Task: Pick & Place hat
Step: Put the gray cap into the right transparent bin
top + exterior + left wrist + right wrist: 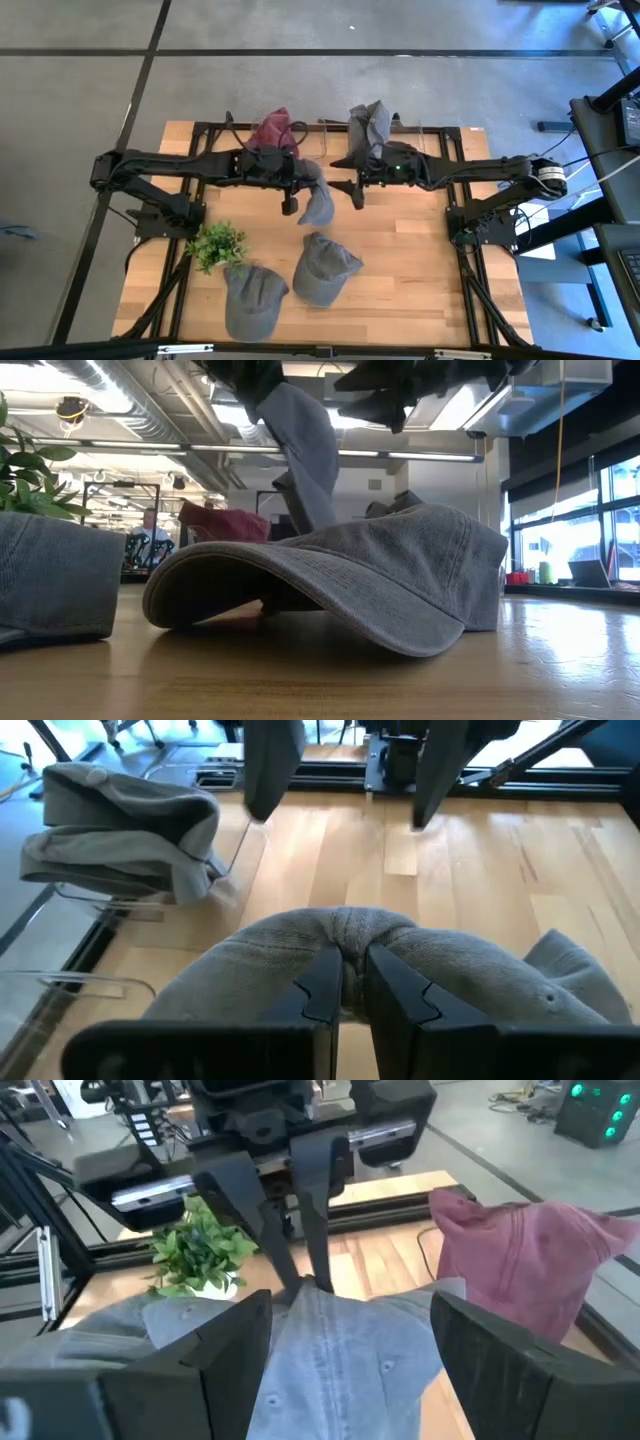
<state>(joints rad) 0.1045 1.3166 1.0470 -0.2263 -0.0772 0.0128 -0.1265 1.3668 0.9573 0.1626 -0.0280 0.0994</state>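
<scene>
Above the table's middle, my left gripper [293, 200] [345, 970] is shut on a grey cap [318, 205] [305, 450]. My right gripper [347, 178] [350, 1360] faces it from the right. Its fingers are partly open and stand on either side of that cap [330, 1350] without touching it. Two more grey caps [250, 300] [325, 268] lie on the table near its front edge. A maroon cap [272, 130] [530, 1260] and another grey cap [370, 120] [120, 830] sit on wire stands at the far edge. My left gripper pinches a bunched fold of the grey cap's fabric [345, 935] between its two fingers [322, 985], slanting down from the table's left. The cap [310, 470] hangs below the fingers. In the low view the near cap hides its lower end.
A small green plant [215, 243] [200, 1250] stands on the table's left, near the front caps. The wire stands [90, 895] and a black frame rail [430, 130] line the far edge. Bare wood [420, 260] lies on the table's right.
</scene>
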